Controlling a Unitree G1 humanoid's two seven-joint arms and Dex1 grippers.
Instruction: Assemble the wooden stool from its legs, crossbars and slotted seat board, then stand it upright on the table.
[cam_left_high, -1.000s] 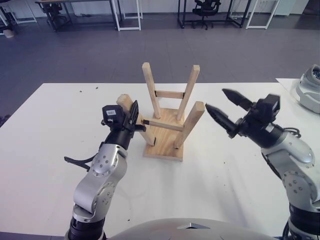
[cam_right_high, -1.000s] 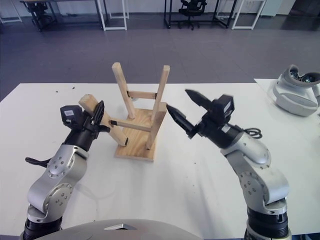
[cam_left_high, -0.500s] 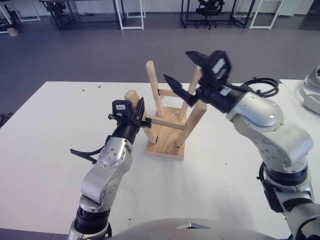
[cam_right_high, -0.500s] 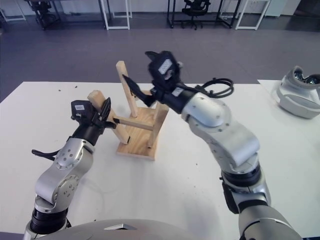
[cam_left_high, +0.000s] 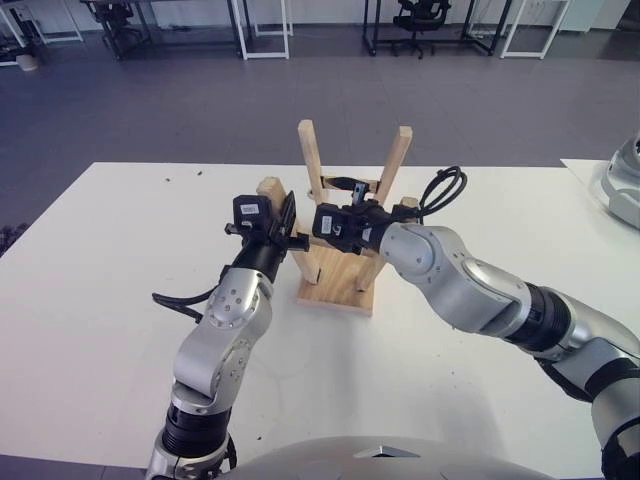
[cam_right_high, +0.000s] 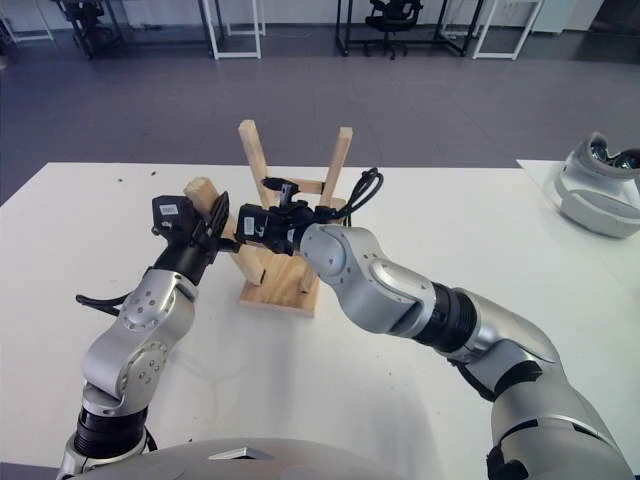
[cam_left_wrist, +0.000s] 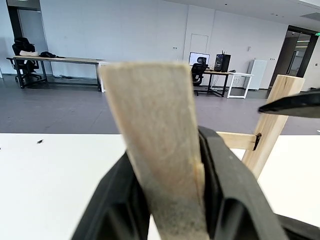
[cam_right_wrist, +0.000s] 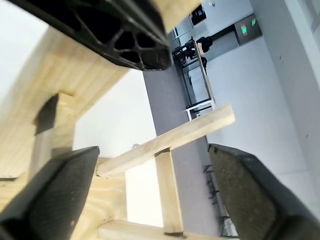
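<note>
Table (cam_left_high: 90, 330): white; carries the stool; dark specks (cam_left_high: 175, 181) near its far left corner.
Left gripper (cam_left_wrist: 165, 165): over the table's middle, just left of the stool. Fingers (cam_left_wrist: 227, 200) are clamped on the near left leg, one on each side, a little below its top end.
Near left leg (cam_left_high: 268, 192): free end up, tilted outward toward the left edge. Its lower end meets the seat board's left side. Whether it sits fully in its slot cannot be told.
Right gripper (cam_right_wrist: 154, 150): in among the legs from the right side, pointing toward the far legs. Fingers (cam_right_wrist: 65, 190) are spread wide and hold nothing.
Crossbar (cam_right_wrist: 200, 127): lies across the gap between the right gripper's fingers; no contact with either finger is visible.
Stool (cam_left_high: 396, 170): upside down, toward the far edge, about midway between the left and right edges.
Seat board (cam_left_high: 325, 292): flat on the table, legs pointing up from it.
Near right leg (cam_left_high: 405, 206): its top end shows above the right arm.
Far legs (cam_left_high: 310, 160): two, standing up from the seat board, tops leaning slightly apart.
Far crossbar (cam_right_high: 318, 186): joins the far legs at about mid-height.
Headset (cam_right_high: 598, 190): white, on a separate surface past the right edge, well apart from the stool.
</note>
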